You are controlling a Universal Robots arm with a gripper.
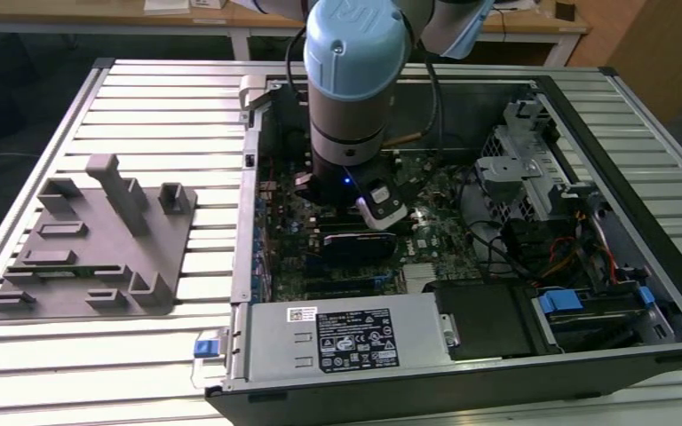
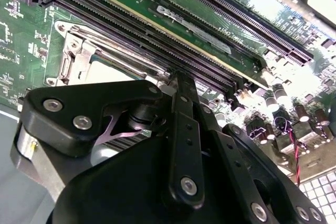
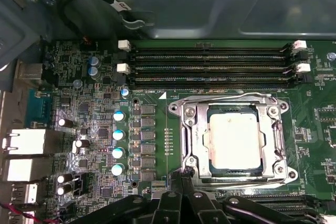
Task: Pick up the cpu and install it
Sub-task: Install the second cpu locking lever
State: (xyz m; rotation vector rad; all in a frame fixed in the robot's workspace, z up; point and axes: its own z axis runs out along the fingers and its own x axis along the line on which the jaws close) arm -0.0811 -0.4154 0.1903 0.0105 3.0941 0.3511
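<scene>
First wrist view: cpu point(image 3: 234, 138) inside socket point(image 3: 192, 129).

A slatted metal table point(image 1: 139, 106) is seen carrying an open computer case point(image 1: 460, 355) beneath the gripper point(image 1: 379, 211) and a grey plastic tray point(image 1: 92, 257) well apart from it.

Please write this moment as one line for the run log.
arm: inside open computer case | gripper: above motherboard socket | cpu: seated in socket | grey tray: on table
</scene>
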